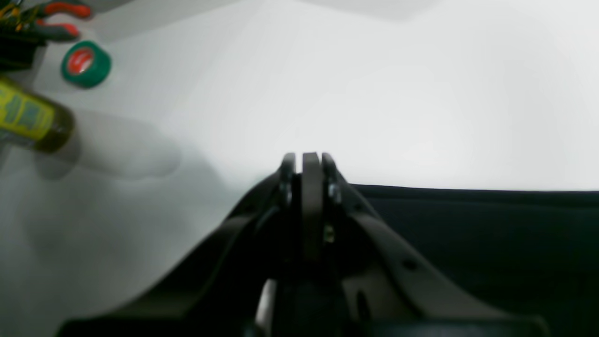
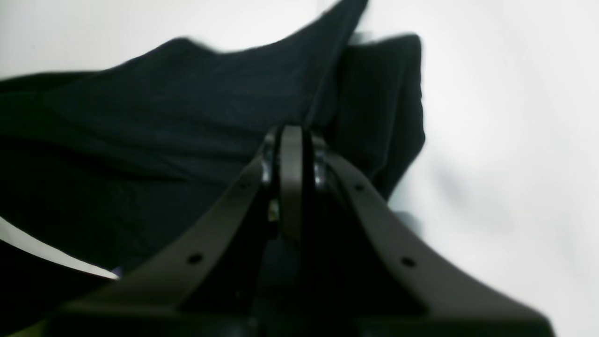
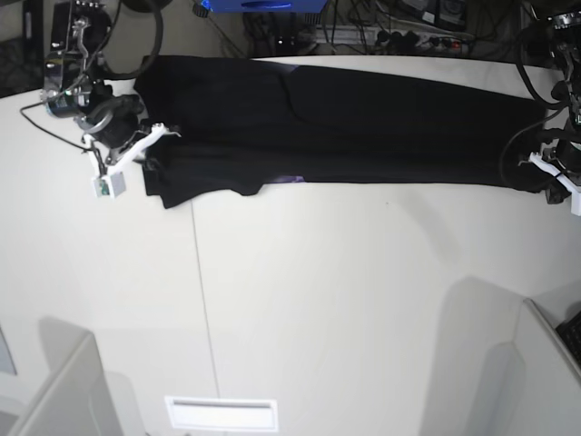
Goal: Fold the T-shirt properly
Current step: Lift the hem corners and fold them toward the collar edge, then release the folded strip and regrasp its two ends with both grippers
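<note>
Shirt (image 3: 363, 118): black, stretched in a long band across the far part of the table (image 3: 318, 300), spanning from one gripper to the other; plain black side up in the base view. A small purple patch is seen at its near edge, about midway along. A shorter flap of cloth lies on the near side at the right gripper's end.

Right gripper (image 2: 292, 133): jaws clenched together, no gap seen between them. In the wrist view the shirt (image 2: 164, 117) lies directly ahead of and to the left of the tips, with a raised fold running up from the tips and a bunched sleeve just to the right. Whether cloth is pinched cannot be told; the tips are against the fabric.

Left gripper (image 1: 309, 161): jaws clenched, pressed flat together. The shirt (image 1: 491, 224) edge is seen to the right of and below the tips as a straight dark hem; bare table (image 1: 374, 93) lies ahead. A hold on the cloth cannot be confirmed from this view.

Tape roll (image 1: 85, 64): green with red core, well to the upper left of the left gripper, on the table.

Bottle (image 1: 32, 119): yellow-labelled, blurred, below the tape roll at the left margin.

Table seam: a thin line running toward the camera from below the right gripper's end of the shirt.
</note>
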You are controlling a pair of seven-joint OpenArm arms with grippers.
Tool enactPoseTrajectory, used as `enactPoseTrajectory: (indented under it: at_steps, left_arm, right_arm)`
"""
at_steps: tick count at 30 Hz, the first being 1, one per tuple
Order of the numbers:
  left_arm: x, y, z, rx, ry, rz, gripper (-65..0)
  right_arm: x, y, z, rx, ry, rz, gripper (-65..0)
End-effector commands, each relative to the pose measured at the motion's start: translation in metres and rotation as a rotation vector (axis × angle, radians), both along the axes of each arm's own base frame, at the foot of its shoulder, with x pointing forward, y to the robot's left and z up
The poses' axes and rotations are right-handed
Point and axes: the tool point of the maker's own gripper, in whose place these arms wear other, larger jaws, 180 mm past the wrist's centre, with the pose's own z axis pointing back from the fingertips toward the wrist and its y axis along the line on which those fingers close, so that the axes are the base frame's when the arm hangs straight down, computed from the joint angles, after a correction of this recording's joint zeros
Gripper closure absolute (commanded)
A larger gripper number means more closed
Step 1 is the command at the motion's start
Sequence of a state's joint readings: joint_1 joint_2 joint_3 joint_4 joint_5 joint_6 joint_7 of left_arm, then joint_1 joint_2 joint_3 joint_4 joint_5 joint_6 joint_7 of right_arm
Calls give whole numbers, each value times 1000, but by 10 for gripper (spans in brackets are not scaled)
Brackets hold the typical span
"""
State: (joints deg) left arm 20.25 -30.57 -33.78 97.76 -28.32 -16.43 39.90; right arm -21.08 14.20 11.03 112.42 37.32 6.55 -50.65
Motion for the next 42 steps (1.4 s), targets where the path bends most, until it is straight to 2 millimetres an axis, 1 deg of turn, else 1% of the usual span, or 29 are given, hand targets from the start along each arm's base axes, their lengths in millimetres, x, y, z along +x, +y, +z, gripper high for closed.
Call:
enactPoseTrajectory:
  at_steps: [1, 3, 9, 11, 14, 16, 19, 22, 24, 31, 39, 42]
  left_arm:
    - [4, 7, 15, 38, -33, -4, 0]
    - [-1, 6, 10, 38, -16, -6, 0]
    - [-11, 5, 3, 42, 15, -10, 0]
    - [-12, 5, 2, 43, 19, -10, 0]
    - [-13, 5, 2, 46, 23, -10, 0]
    - [-18, 5, -3, 46, 41, -10, 0]
    - [-21, 6, -5, 45, 51, -9, 0]
    - [-24, 6, -9, 41, 61, -5, 0]
    - [-32, 5, -16, 33, 81, -1, 0]
    - [-38, -1, -25, 9, 97, 5, 0]
    - [-40, -2, -27, 7, 100, 5, 0]
    - [-44, -1, -29, 9, 111, 7, 0]
  right_arm:
    - [4, -5, 11, -14, -45, -3, 0]
    - [-3, -5, 9, -10, -33, -2, 0]
    - [-22, 13, 8, 135, 10, 3, 0]
    - [-27, 16, 8, 158, 22, 1, 0]
    - [-35, 17, 4, 171, 45, -2, 0]
    - [-41, 17, 1, 170, 62, -3, 0]
    - [-48, 17, -3, 170, 82, -5, 0]
    - [-52, 16, -5, 162, 91, -5, 0]
    - [-54, 15, -8, 161, 99, -9, 0]
    - [-56, 11, -18, 164, 125, -26, 0]
    - [-56, 11, -19, 164, 128, -30, 0]
    - [-56, 10, -19, 163, 127, -29, 0]
